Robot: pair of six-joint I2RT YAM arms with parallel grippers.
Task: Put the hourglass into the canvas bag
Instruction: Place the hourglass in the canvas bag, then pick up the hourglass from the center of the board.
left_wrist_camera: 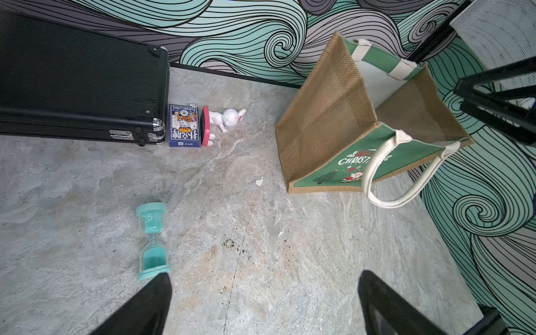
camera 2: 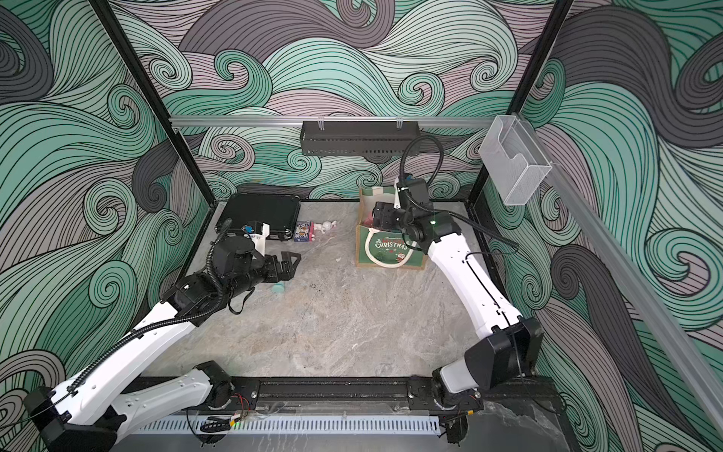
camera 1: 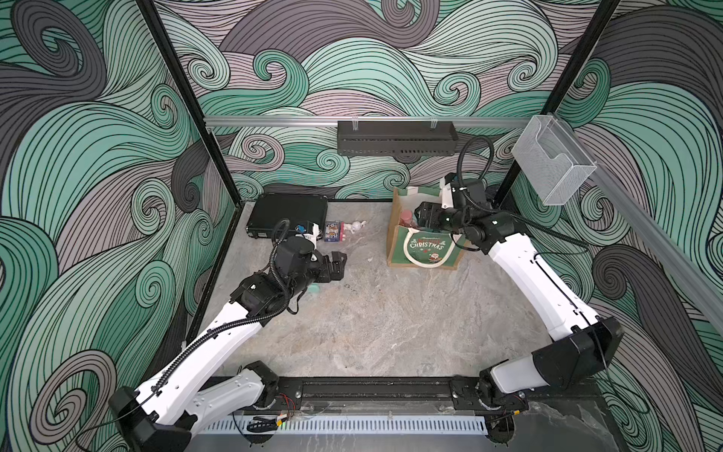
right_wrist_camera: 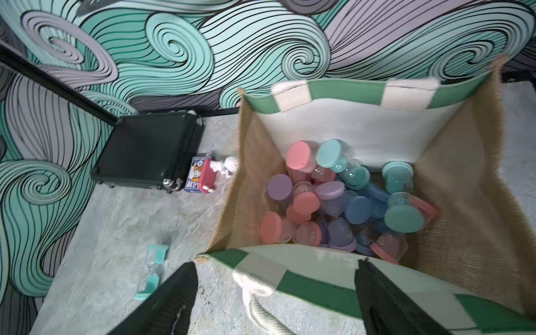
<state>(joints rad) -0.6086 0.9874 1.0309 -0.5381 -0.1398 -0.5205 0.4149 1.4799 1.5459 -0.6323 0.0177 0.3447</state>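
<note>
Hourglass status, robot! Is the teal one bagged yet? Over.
Not bagged. Left gripper open, by teal hourglass lying on table. Right gripper open over canvas bag. No blocker seen.

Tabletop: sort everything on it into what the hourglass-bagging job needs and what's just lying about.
Belongs to the job:
- teal hourglass, still outside the bag
- canvas bag, standing open
- bagged hourglasses, pink, purple, blue and teal

Just lying about:
- black hard case
- playing cards box
- white rabbit figure

Green-fronted jute canvas bag (camera 1: 424, 245) stands at 1 o'clock, pastel plastic hourglasses (right_wrist_camera: 305, 202) piled inside; flat black hard case (camera 1: 289, 213) at 11; teal plastic hourglass (left_wrist_camera: 152, 256) lying at 9.
</note>
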